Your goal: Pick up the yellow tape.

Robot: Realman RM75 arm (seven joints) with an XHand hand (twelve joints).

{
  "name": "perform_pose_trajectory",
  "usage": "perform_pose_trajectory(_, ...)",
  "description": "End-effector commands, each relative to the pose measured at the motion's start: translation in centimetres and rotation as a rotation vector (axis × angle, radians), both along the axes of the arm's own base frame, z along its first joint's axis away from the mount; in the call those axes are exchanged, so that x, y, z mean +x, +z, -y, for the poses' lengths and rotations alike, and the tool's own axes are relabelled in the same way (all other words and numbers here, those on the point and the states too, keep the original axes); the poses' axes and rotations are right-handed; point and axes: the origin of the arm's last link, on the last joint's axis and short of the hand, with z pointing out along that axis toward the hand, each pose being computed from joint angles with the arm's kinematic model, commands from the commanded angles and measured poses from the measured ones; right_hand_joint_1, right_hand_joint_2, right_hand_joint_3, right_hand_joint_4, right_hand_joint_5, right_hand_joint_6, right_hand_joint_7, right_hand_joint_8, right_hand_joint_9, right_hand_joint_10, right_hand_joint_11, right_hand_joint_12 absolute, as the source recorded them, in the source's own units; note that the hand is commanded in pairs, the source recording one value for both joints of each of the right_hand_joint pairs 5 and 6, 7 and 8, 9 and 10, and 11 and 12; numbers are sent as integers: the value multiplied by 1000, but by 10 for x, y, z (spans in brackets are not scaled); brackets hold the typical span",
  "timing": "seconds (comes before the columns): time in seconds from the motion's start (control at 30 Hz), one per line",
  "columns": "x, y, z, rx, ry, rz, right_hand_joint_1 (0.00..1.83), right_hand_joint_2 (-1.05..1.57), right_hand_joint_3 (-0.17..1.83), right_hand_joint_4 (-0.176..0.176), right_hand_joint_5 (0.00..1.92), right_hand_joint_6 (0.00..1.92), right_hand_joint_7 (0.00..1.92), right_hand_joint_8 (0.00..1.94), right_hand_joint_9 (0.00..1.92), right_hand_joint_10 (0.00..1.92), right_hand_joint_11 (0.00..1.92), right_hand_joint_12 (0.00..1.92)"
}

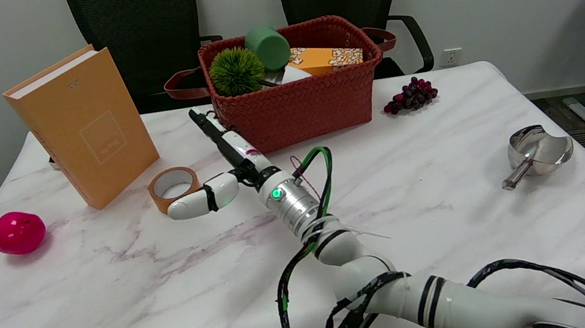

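The yellow tape [174, 187] is seen lying flat on the marble bench [133, 289], just in front of the orange book [83, 126] that is stood up at the back left. The right hand [224, 168] is held just beside the tape, on its right. One white finger is pointed left, close to the roll, and the other finger is stretched out toward the red basket [297, 94]. Nothing is held in the hand. A pink ball [17, 232] is seen far left, purple grapes [410, 95] beside the basket, and a metal scoop [536, 151] at the right.
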Motion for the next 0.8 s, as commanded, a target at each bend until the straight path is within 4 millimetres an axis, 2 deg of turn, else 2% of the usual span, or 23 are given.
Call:
perform_pose_trajectory(0.03,-12,-24,28,4,-68,-3,913,-199,373,0,0,0,18,18,0,0,16,16)
perform_pose_trajectory(0.8,-31,-44,46,-23,-149,-58,916,-251,386,0,0,0,29,29,0,0,33,33)
